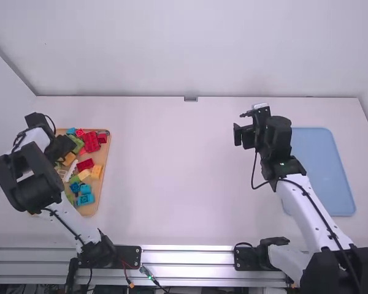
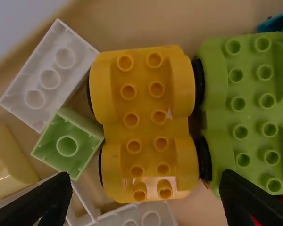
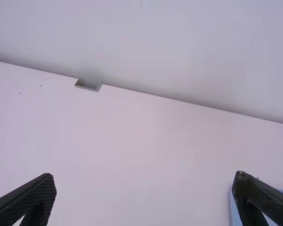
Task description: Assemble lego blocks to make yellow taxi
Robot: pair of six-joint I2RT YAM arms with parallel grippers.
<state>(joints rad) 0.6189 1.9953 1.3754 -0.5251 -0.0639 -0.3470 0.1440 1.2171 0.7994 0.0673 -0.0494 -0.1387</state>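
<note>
Leaning over the wooden tray (image 1: pixel 91 210) at nine o'clock, high view, the left arm (image 1: pixel 26 177) seems at part-picking. Left wrist view: jaws spread above the yellow wheeled base (image 2: pixel 145 123); gripping needs clearance from the green base (image 2: pixel 250 117). Right wrist view: jaws apart, empty.

Blocks (image 1: pixel 91 141) in tray (image 1: pixel 89 211), table (image 1: pixel 184 177) left, mat (image 1: pixel 322 165) right
</note>
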